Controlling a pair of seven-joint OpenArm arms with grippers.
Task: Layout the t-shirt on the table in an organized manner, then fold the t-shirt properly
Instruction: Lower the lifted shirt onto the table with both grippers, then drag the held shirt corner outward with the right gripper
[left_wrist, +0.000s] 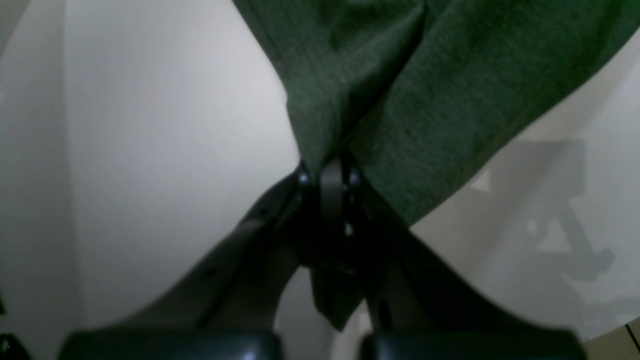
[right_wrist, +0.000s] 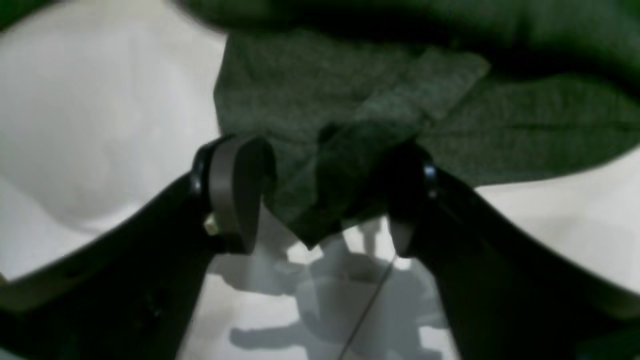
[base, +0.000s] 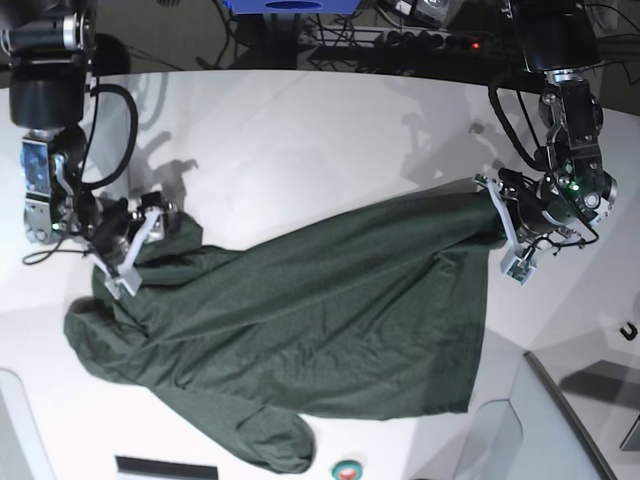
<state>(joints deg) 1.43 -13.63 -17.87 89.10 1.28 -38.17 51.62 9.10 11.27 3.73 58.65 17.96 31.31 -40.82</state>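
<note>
The dark green t-shirt (base: 320, 320) lies spread and wrinkled across the white table (base: 300, 140), with one sleeve bunched near the front edge. On the base view's right, my left gripper (base: 496, 215) is shut on the shirt's edge. The left wrist view shows the cloth (left_wrist: 425, 100) pinched between the closed fingers of that gripper (left_wrist: 330, 172) and lifted off the table (left_wrist: 150, 125). On the left side, my right gripper (base: 155, 225) is at the shirt's other end. Its jaws (right_wrist: 322, 195) stand apart, with a folded corner of cloth (right_wrist: 310, 100) between them.
Cables and a power strip (base: 400, 40) lie beyond the table's curved far edge. A grey-white panel (base: 540, 430) sits at the front right. A small round button (base: 347, 468) is at the front edge beside the bunched sleeve. A thin seam (right_wrist: 370, 300) runs under the right gripper.
</note>
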